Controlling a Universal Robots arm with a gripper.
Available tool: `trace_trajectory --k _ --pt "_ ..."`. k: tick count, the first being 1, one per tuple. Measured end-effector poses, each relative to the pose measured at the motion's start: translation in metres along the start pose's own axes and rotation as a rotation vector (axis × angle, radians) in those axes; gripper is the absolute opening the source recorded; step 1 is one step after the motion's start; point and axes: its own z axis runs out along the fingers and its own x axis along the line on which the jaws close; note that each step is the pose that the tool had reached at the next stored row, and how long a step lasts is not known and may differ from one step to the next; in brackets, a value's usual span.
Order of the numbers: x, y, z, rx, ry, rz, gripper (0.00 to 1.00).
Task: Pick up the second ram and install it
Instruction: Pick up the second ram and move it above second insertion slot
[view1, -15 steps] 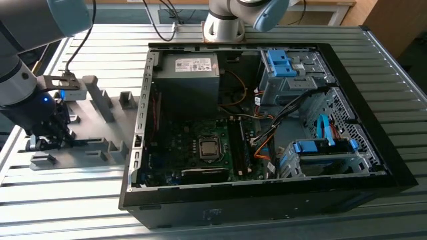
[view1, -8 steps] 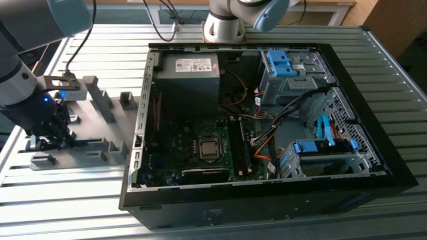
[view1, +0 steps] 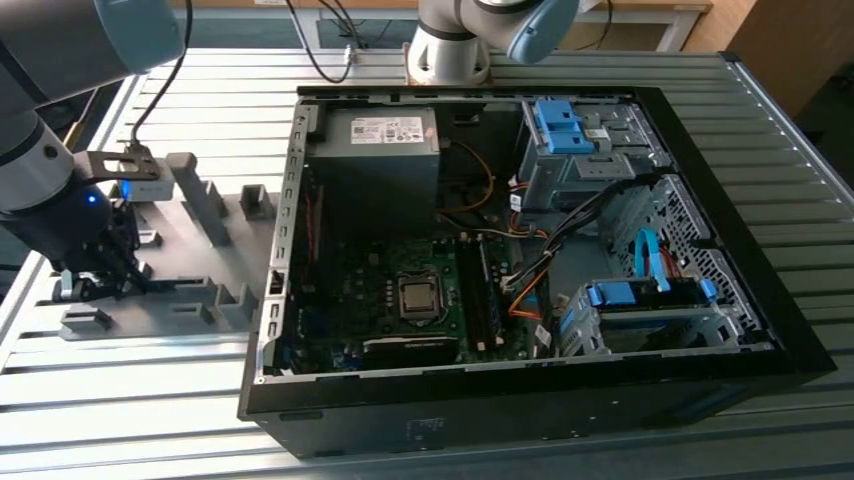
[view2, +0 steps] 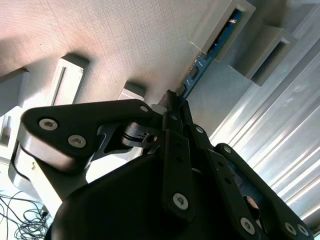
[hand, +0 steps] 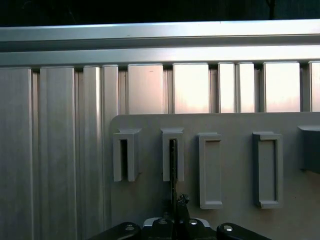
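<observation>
In the exterior view the arm (view1: 40, 150) reaches in from the exterior view's left and bends steeply down, its wrist pointing the pincer (view1: 100, 280) straight onto the grey holder plate (view1: 187, 290). The plate lies on the ribbed metal tabletop (view1: 134, 400), just beside the open PC case (view1: 534, 410). The case's motherboard (view1: 400, 290) lies flat and well apart from the pincer. In the second wrist view the pincer (view2: 172, 100) has its black fingers (view2: 172, 130) drawn almost together. Their tips are closed on the near end of the second ram (view2: 197, 70), a thin blue-green strip with small dark chips. From the tips the strip runs away into the slot of a grey holder block (view2: 215, 25), so its far end sits in that block. In the first wrist view the second ram (hand: 172, 170) shows edge-on as a thin dark line. It stands upright in the holder block (hand: 165, 150) that is second in a row of five such blocks on the plate. It comes straight down from there to the pincer (hand: 176, 202), which grips it at the picture's lower edge. The other slots nearby look hollow.
</observation>
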Motion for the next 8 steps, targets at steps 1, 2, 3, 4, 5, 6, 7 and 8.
trace_trajectory --k 1,2,3,4,5,6,7,8 --pt "0.0 0.0 0.0 0.0001 0.0 0.0 0.14" --pt "0.0 0.0 0.0 0.0001 0.0 0.0 0.14" --pt "0.0 0.0 0.0 0.0001 0.0 0.0 0.14" --pt "0.0 0.0 0.0 0.0001 -0.0001 0.0 0.14" --pt "0.0 0.0 -0.0001 0.0001 0.0 0.0 0.14" --pt "0.0 0.0 -0.0001 0.0 0.0 0.0 0.14" --pt "0.0 0.0 -0.0003 -0.0001 0.0001 0.0 0.14" --pt "0.0 0.0 -0.0008 -0.0002 0.0002 0.0 0.14"
